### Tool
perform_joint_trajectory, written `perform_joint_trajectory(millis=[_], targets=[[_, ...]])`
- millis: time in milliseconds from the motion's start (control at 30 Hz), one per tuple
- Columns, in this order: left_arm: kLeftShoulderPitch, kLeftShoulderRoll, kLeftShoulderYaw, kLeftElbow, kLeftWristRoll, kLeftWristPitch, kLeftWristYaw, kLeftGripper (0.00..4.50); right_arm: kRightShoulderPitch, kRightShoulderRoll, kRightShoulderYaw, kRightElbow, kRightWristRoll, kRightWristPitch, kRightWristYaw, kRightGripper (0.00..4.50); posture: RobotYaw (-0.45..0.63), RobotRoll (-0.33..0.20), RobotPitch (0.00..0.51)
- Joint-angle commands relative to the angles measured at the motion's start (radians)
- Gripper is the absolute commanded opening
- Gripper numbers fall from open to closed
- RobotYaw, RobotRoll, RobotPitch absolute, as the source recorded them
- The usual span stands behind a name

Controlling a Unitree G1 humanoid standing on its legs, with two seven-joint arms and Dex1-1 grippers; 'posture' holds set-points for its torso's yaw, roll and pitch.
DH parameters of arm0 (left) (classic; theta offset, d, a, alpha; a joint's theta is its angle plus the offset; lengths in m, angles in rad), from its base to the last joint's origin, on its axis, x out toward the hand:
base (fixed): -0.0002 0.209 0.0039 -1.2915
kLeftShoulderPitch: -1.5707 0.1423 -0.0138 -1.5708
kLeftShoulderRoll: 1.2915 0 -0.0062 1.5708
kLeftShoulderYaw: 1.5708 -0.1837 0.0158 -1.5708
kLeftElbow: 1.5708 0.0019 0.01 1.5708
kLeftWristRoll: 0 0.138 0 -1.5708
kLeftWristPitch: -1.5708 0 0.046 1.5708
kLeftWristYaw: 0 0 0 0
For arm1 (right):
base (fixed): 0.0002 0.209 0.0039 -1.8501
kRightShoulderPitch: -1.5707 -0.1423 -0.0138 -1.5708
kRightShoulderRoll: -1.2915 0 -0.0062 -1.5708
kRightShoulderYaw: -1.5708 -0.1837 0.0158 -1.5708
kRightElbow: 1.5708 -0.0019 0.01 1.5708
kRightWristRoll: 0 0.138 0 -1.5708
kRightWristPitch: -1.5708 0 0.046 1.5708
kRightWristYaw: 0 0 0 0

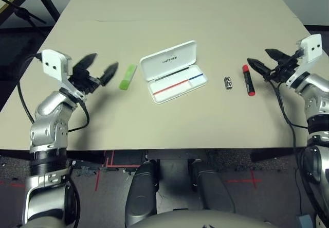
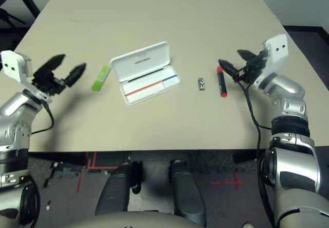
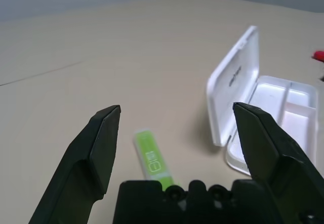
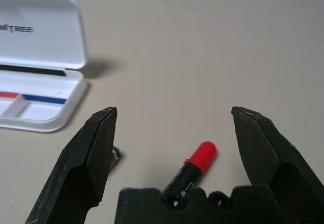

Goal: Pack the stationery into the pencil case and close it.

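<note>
Beige table [image 1: 169,12] — dark floor [image 1: 20,42] beyond its edges.

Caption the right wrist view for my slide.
Open right hand poised over red marker, open pencil case beyond.

Both forearms are clad in polished silver metal, built of rounded segments with black ribbed rings at the joints. Each wrist carries a white boxy camera housing marked by two small dark dots. The left gripper [image 1: 97,69] and right gripper [image 1: 263,62] are matte black, each with two tapered, pointed fingers [image 3: 101,148] rising from a black base with rounded knuckle bumps. Black cables loop from each wrist along the forearm.
</note>
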Motion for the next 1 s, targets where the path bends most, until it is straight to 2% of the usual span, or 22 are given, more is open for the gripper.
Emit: perform_joint_trajectory(millis=[33,200,267,333,467,633,800,1000], targets=[[0.031,0.025,-0.009,-0.042,-0.02,0.041,-0.028,4.47,0.022,-0.013,0.034,-0.044,0.006,0.034,0.06,4.5,-0.04,0.0,0.192],[0.075,0.082,0.002,-0.112,-0.054,0.096,-0.09,4.47,0.029,-0.016,0.056,-0.063,0.004,0.062,0.102,4.5,0.02,0.0,0.185],[0.106,0.131,-0.003,-0.167,-0.079,0.146,-0.136,4.47,0.015,-0.014,0.067,-0.04,-0.003,0.058,0.108,4.5,0.03,0.0,0.185],[0.128,0.168,-0.019,-0.223,-0.103,0.192,-0.167,4.47,0.002,-0.015,0.079,-0.025,-0.007,0.059,0.124,4.5,0.05,0.0,0.185],[0.123,0.192,-0.077,-0.286,-0.11,0.243,-0.184,4.47,-0.011,-0.024,0.1,-0.011,-0.016,0.068,0.166,4.5,0.07,0.0,0.186],[0.041,0.177,-0.191,-0.276,-0.06,0.264,-0.178,4.47,-0.026,-0.031,0.116,0.005,-0.022,0.073,0.194,4.5,0.08,0.0,0.187],[-0.063,0.142,-0.337,-0.207,0.039,0.254,-0.176,4.47,-0.029,-0.029,0.126,0.005,-0.029,0.076,0.208,4.5,0.07,0.0,0.188],[-0.161,0.095,-0.445,-0.127,0.115,0.247,-0.193,4.47,-0.009,-0.035,0.14,-0.022,-0.029,0.083,0.222,4.5,0.05,0.0,0.19]])
